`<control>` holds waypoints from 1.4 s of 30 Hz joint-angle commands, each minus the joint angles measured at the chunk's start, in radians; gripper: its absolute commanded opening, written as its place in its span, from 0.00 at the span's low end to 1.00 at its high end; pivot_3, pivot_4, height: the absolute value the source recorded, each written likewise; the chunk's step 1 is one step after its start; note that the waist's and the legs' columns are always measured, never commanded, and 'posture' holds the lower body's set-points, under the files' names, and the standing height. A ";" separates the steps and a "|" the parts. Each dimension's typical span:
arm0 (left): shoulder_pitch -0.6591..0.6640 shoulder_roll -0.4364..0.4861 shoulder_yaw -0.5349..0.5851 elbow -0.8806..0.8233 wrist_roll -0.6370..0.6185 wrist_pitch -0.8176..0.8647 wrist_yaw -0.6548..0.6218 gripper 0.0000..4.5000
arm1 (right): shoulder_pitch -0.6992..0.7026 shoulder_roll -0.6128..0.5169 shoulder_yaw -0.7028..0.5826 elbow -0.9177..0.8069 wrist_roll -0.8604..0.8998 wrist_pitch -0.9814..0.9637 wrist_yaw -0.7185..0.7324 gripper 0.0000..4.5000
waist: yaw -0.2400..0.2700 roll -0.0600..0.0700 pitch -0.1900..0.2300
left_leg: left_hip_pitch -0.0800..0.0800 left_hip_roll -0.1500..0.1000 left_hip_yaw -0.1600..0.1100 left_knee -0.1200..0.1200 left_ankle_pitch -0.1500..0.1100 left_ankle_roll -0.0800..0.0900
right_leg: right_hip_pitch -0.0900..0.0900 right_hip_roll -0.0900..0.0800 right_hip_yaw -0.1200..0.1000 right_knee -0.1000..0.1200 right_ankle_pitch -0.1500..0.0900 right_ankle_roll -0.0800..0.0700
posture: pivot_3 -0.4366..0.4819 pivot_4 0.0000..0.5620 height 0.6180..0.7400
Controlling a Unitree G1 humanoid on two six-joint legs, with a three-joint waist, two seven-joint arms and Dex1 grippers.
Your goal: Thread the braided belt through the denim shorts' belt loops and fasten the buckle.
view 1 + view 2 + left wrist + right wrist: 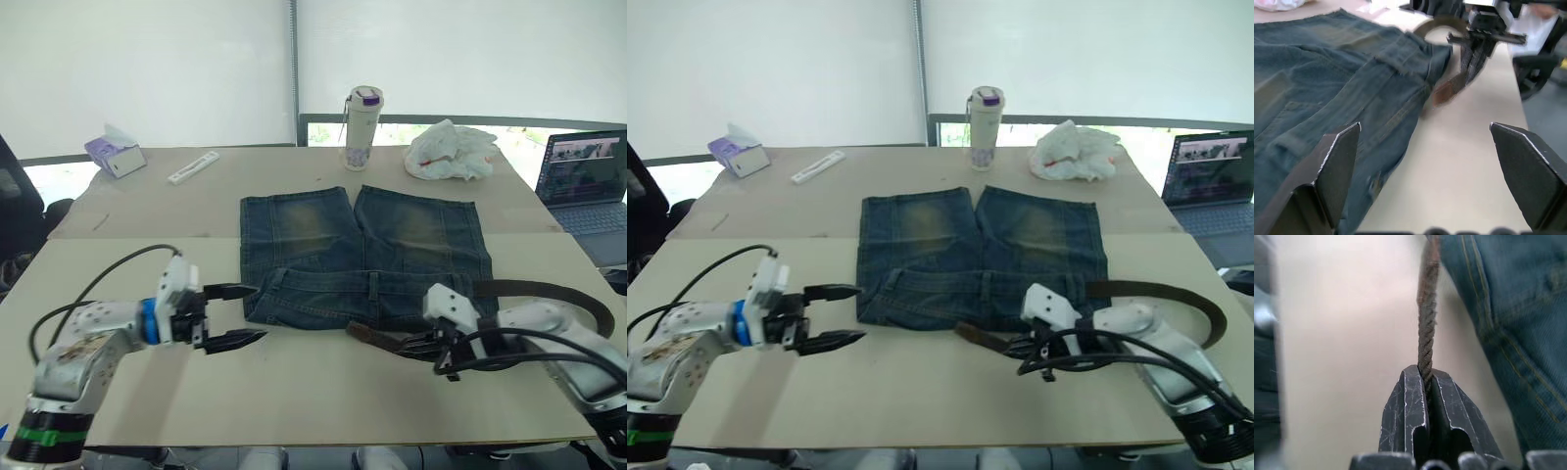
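Note:
The denim shorts (pixel 362 255) lie flat in the middle of the table, waistband toward me. The braided belt (pixel 377 338) runs from just below the waistband, under my right arm, and loops round the right side (pixel 588 299). My right gripper (pixel 416 345) is shut on the belt near its free end, seen edge-on between the fingers (pixel 1425 367). My left gripper (pixel 235 315) hovers open at the shorts' left waistband corner, holding nothing; its fingers (pixel 1327 171) frame the denim (pixel 1342 88). Belt loops show on the waistband. The buckle is hidden.
At the back stand a white bottle (pixel 361 127), a crumpled white cloth (pixel 451 149), a tissue box (pixel 114 153) and a white stick-like item (pixel 193 167). A laptop (pixel 586 181) sits at the far right. Black cables trail from both arms.

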 commanded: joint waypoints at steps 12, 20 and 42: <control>-0.314 -0.243 -0.202 0.142 -0.183 0.303 -0.038 1.00 | -0.103 0.073 -0.097 -0.098 0.226 0.042 -0.004 0.01 | -0.010 -0.001 0.000 | 0.000 -0.001 0.000 0.000 0.000 0.000 | -0.001 0.005 0.001 0.001 0.000 0.000 | 0.48 0.27 1.00; -0.331 -0.326 -0.142 0.199 -0.210 0.324 0.020 1.00 | -0.071 0.091 -0.143 -0.123 0.286 0.051 -0.069 0.01 | -0.003 -0.001 0.000 | 0.000 -0.001 0.000 0.001 0.000 0.000 | -0.001 0.002 0.000 0.000 0.000 0.000 | 0.48 0.27 1.00; -0.332 -0.461 -0.104 0.269 -0.199 0.344 0.189 0.00 | 0.000 0.087 -0.349 -0.160 0.508 0.172 -0.217 0.49 | 0.006 -0.002 0.000 | -0.002 -0.002 -0.001 0.001 0.000 0.000 | 0.000 0.001 0.000 0.000 0.000 0.001 | 0.48 0.27 1.00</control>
